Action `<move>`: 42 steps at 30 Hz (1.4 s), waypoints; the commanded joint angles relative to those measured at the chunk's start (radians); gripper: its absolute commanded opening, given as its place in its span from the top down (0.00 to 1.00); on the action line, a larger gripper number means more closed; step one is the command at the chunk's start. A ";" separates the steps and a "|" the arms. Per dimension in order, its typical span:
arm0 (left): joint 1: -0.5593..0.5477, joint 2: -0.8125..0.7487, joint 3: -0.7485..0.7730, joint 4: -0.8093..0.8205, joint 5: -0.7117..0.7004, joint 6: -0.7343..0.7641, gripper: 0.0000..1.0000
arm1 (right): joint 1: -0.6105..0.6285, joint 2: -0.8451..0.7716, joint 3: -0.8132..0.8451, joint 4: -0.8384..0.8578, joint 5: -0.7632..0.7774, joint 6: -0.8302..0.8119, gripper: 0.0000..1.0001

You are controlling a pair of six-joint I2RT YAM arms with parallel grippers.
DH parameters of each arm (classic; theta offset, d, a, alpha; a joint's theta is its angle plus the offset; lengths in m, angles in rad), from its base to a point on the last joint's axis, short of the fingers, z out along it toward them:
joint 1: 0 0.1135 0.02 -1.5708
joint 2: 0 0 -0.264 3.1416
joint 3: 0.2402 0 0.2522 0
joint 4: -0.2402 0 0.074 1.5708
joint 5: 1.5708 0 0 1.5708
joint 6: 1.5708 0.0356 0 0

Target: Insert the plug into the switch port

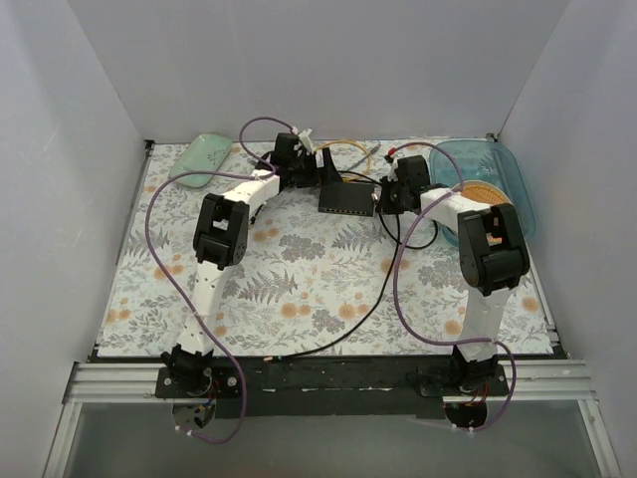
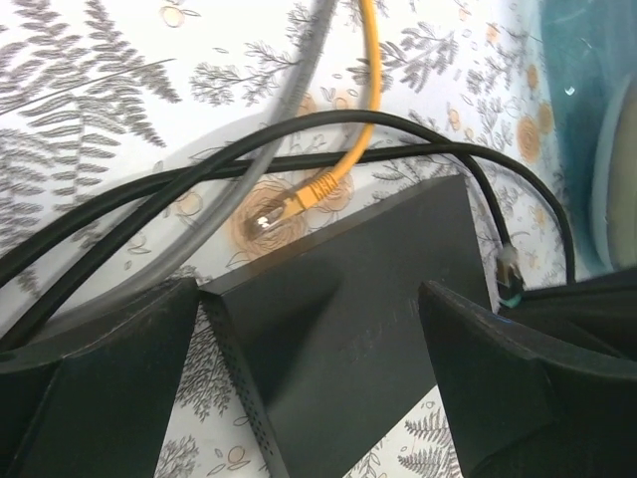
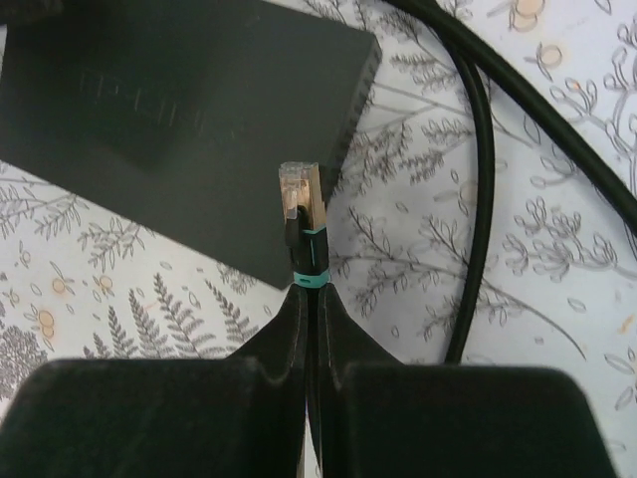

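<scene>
The switch (image 1: pixel 346 199), a flat dark grey box, lies at the back middle of the floral mat. In the left wrist view the switch (image 2: pixel 338 329) sits between my left gripper's wide-spread jaws. One fingertip (image 2: pixel 184 299) is at the switch's corner and the other (image 2: pixel 438 309) overlaps its top face. My left gripper (image 1: pixel 323 177) is at the switch's left end. My right gripper (image 3: pixel 311 289) is shut just behind the plug (image 3: pixel 301 209), which is clear-tipped with a teal ring on a black cable. The plug tip is close beside the switch's (image 3: pixel 179 110) right corner. The sockets do not show in either wrist view.
A yellow cable with a plug (image 2: pixel 299 199), a grey cable (image 2: pixel 249 169) and black cables (image 2: pixel 328 139) lie behind the switch. A teal basin (image 1: pixel 503 169) stands at the back right and a mint green object (image 1: pixel 204 154) at the back left. A black cable (image 1: pixel 368 299) loops across the mat.
</scene>
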 commanded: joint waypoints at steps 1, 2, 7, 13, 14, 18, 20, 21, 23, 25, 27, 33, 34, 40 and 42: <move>-0.005 -0.001 -0.018 0.109 0.176 0.020 0.08 | -0.001 0.076 0.093 0.017 -0.016 0.007 0.99; -0.010 -0.002 -0.027 0.123 0.200 0.026 0.09 | -0.002 0.088 0.111 0.014 -0.018 0.003 0.99; -0.021 -0.059 -0.162 0.160 0.330 0.044 0.21 | 0.001 0.160 0.176 -0.043 -0.071 -0.042 0.99; -0.044 -0.318 -0.608 0.366 0.328 0.024 0.25 | 0.019 0.167 0.197 -0.077 -0.136 -0.085 0.99; -0.044 -0.349 -0.659 0.386 0.318 0.014 0.25 | 0.039 0.167 0.198 -0.084 -0.139 -0.097 0.99; -0.044 -0.496 -0.829 0.438 0.283 -0.014 0.24 | 0.111 0.157 0.182 -0.124 -0.150 -0.125 0.99; -0.044 -0.575 -0.920 0.439 0.278 -0.023 0.24 | 0.160 0.147 0.150 -0.134 -0.148 -0.129 0.99; -0.045 -0.605 -0.954 0.444 0.275 -0.029 0.24 | 0.173 0.142 0.136 -0.134 -0.150 -0.128 0.99; -0.053 -0.695 -1.044 0.443 0.257 -0.026 0.24 | 0.209 0.127 0.089 -0.114 -0.173 -0.118 0.99; -0.065 -0.757 -1.089 0.412 0.220 -0.032 0.23 | 0.234 0.125 0.076 -0.120 -0.196 -0.115 0.99; -0.080 -0.862 -1.173 0.391 0.167 -0.063 0.22 | 0.275 0.128 0.082 -0.144 -0.196 -0.125 0.99; -0.085 -1.142 -1.333 0.264 -0.103 -0.098 0.15 | 0.360 0.145 0.138 -0.200 -0.191 -0.151 0.99; -0.085 -1.213 -1.337 0.219 -0.172 -0.100 0.11 | 0.361 0.131 0.133 -0.192 -0.165 -0.131 0.99; -0.083 -1.300 -1.261 0.032 -0.427 -0.080 0.02 | 0.316 -0.019 0.083 -0.186 0.106 -0.083 0.99; -0.083 -1.265 -1.215 0.012 -0.403 -0.071 0.02 | 0.280 -0.079 0.050 -0.180 0.155 -0.088 0.99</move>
